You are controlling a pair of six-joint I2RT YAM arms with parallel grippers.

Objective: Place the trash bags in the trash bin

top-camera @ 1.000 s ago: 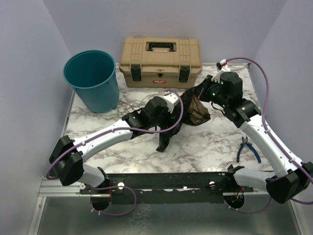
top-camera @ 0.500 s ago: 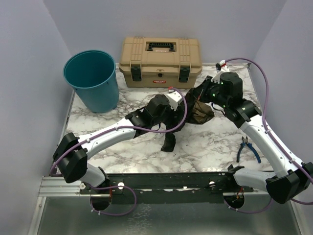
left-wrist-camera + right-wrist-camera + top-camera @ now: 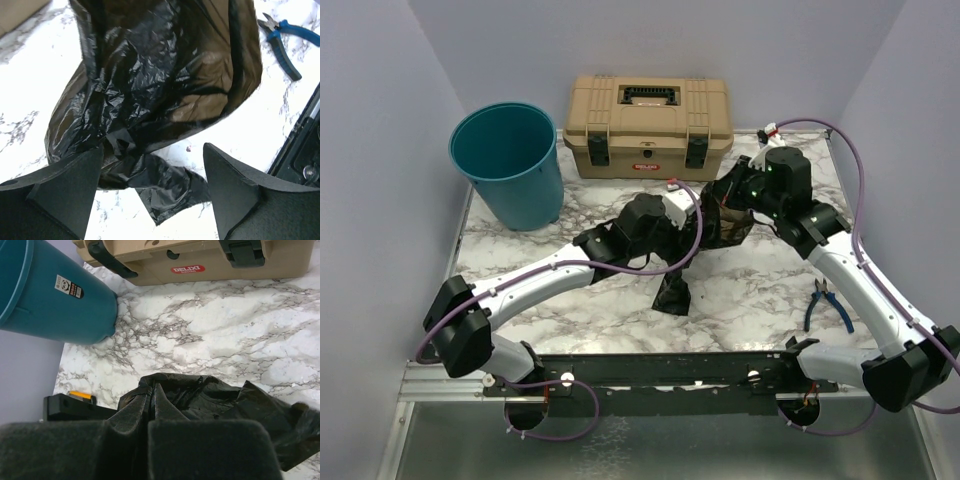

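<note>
The black trash bag [image 3: 720,222] hangs crumpled over the middle of the marble table, with a loose tail [image 3: 672,295] lying on the table. My right gripper [image 3: 732,196] is shut on the bag's upper edge; in the right wrist view [image 3: 154,390] the film bunches between its closed fingers. My left gripper [image 3: 668,238] is open just left of the bag. In the left wrist view [image 3: 153,147] its jaws stand wide apart with the bag [image 3: 160,75] filling the view ahead and brushing the left finger [image 3: 65,190]. The teal trash bin [image 3: 510,160] stands upright at the back left, also in the right wrist view [image 3: 45,290].
A tan toolbox [image 3: 648,125] sits at the back centre, right of the bin, also in the right wrist view [image 3: 200,255]. Blue-handled pliers [image 3: 825,305] lie at the right near the right arm, also in the left wrist view [image 3: 282,37].
The bag's loose tail has drifted right and toward the near edge. The left gripper has shifted slightly right. The right gripper has kept its hold with the bag drawn tighter to it.
</note>
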